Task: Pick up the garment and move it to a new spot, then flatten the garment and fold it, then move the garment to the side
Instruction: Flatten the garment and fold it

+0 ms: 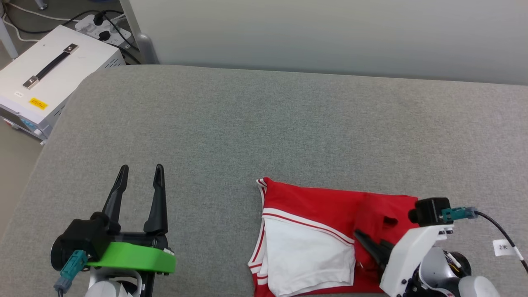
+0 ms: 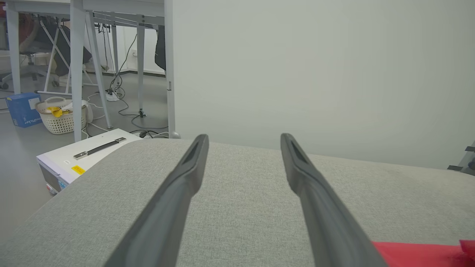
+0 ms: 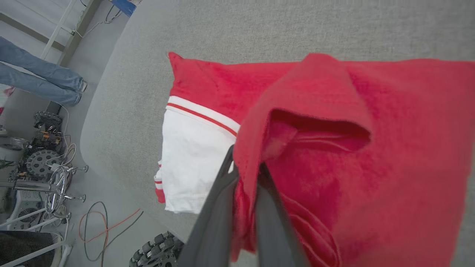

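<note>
Spread wide, the jaws of the left gripper [image 1: 141, 169] hold nothing; its two long dark fingers point up the head view over the grey fabric-covered surface [image 1: 264, 123]. Off that surface's far left corner stands a white metal box with a black strap handle [image 1: 53, 70].

Well to the right of the left gripper, at the near edge of the surface, lies the red jersey-style shirt [image 1: 313, 206], folded into a rough rectangle. A white short sleeve rests on top of its near left part, bordered by white-and-red striped trim, and more striped trim runs down the shirt's left edge. Its far side is plain red cloth, mostly flat.

On the shirt's right half, the right gripper [image 1: 357, 234] has its jaws closed on a fold of the red cloth. In the right wrist view, that fold is pinched between the two dark fingers [image 3: 219, 207] and rises into a loose hooded ridge above them.
</note>
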Available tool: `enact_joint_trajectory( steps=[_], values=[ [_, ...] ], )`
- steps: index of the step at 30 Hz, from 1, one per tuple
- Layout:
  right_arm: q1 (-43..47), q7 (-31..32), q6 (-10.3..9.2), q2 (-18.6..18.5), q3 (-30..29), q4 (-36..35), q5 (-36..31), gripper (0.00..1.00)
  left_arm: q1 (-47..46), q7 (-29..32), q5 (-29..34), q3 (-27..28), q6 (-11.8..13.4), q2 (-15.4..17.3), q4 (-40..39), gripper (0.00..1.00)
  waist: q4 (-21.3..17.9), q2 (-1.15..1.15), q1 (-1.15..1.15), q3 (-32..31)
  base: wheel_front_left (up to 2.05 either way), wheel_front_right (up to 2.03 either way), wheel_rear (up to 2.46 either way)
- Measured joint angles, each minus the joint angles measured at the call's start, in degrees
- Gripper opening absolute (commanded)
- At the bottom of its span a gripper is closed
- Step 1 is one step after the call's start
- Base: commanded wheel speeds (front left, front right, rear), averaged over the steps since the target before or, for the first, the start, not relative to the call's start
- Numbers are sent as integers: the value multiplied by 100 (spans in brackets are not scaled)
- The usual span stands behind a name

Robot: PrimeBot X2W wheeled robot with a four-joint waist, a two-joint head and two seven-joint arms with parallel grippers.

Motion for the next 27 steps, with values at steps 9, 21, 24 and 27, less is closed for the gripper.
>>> enact_joint_trajectory(
  steps=[9, 21, 24, 27],
  values=[
    [-536, -189, -1, 115, 900, 557, 341, 0, -7, 0, 0, -109, 0, 4, 75, 100, 121, 0, 0, 24, 0, 0, 0],
    [-1007, -951, 0, 134, 1603, 1426, 215, 100, -10, 0, -2, -115, 0, 16, 87, 100, 247, 0, 0, 83, 0, 0, 0],
    [-1059, -1082, -1, 133, 1745, 1510, 247, 100, -13, 0, -22, -118, 0, 16, 68, 100, 265, 0, 0, 106, 0, 0, 0],
    [-1139, -1171, -1, 132, 2020, 1461, 413, 100, -13, 0, -35, -112, 0, 19, 67, 100, 264, 0, 0, 103, 0, 0, 0]
  ],
)
